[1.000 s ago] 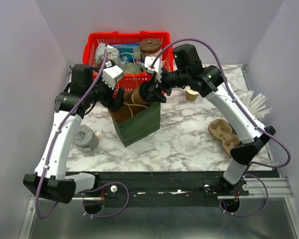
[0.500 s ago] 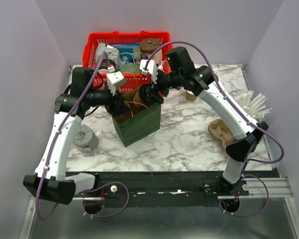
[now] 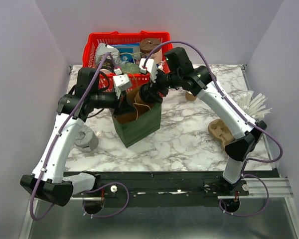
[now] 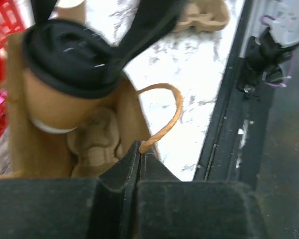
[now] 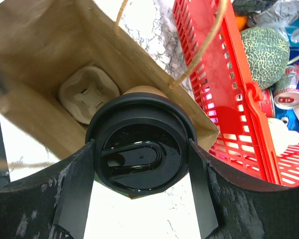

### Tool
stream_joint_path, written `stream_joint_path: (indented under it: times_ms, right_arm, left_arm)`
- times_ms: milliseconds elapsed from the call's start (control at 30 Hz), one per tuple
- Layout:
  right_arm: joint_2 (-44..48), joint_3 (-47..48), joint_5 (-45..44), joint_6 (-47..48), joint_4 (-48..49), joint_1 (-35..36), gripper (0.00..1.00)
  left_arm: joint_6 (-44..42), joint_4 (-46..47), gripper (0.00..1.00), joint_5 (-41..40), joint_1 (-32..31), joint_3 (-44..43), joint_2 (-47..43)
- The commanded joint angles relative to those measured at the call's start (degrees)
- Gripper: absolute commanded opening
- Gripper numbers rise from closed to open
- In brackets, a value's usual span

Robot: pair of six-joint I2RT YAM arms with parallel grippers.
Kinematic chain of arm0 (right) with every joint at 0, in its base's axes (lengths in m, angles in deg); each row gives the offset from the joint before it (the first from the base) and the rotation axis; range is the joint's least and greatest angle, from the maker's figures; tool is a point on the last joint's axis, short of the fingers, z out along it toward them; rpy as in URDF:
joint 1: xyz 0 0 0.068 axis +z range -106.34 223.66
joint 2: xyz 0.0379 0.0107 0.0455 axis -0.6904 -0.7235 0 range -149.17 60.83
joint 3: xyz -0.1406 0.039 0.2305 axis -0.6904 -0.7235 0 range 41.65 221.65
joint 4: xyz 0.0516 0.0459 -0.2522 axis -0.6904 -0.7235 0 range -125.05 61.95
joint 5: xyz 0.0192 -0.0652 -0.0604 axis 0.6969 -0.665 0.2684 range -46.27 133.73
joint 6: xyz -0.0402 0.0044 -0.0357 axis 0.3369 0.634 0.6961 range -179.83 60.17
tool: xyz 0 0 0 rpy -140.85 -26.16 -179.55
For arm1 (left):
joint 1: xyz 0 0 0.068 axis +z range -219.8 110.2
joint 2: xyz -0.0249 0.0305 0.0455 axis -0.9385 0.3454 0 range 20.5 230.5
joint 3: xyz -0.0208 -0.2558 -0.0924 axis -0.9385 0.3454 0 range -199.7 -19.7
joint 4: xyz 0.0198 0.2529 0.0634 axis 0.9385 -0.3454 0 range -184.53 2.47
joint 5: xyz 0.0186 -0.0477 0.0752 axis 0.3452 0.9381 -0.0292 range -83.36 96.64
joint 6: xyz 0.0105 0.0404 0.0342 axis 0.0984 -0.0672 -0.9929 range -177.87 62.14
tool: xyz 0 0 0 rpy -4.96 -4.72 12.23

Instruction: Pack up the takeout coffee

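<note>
The left end effector [image 4: 139,158] is pinching the handle of the paper bag [image 5: 35,55] while the right end effector [image 5: 139,169] is gripping the takeout coffee [image 5: 139,147] at its mouth, where missing the pulp carrier [image 5: 84,97] inside is probably risking a spill.

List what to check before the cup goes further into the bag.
1. Right pincer clamped on the coffee cup by its black lid: ok.
2. Left pincer shut on the paper bag handle: ok.
3. Bag mouth open under the cup: ok.
4. Pulp carrier on the bag floor, one socket showing empty: ok.
5. Cup centred over a free socket: cannot tell, the cup hides what lies beneath it.
</note>
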Motion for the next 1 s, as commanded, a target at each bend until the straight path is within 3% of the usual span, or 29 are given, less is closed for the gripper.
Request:
stream_joint_path:
  times_ms: [0,333,433,500,567,600,967]
  right_arm:
    - [-2.69,1.36,-2.63,-2.61,1.34,-0.01,0.01]
    - [-3.22,2.25,-1.67,-4.81,-0.15,-0.01,0.0]
    - [-2.69,2.34,-0.18,-5.69,-1.74,-0.01,0.0]
    - [-1.73,0.76,0.44,-6.21,-2.61,-0.01,0.01]
    - [-0.76,-0.64,0.97,-6.83,-3.14,0.16,0.01]
    - [0.28,-1.96,0.97,-6.83,-3.41,0.25,0.0]
    - [1.79,-5.31,-0.16,-7.89,-5.6,4.55,0.0]
  left_arm:
    - [0.16,-1.44,0.0,1.91,-6.08,-0.52,-1.8]
    - [-15.12,-12.16,0.0,-9.87,-21.1,-4.38,1.01]
    - [-16.02,-12.53,0.0,-13.83,-24.01,-4.21,1.37]
    - [-14.88,-11.04,0.06,-14.98,-24.54,-3.25,0.93]
    - [-13.04,-10.16,0.2,-15.94,-25.07,-2.72,0.49]
    - [-12.51,-9.11,0.23,-16.73,-25.07,-2.54,0.32]
    - [-11.37,-6.02,0.32,-18.14,-25.86,-1.83,-2.05]
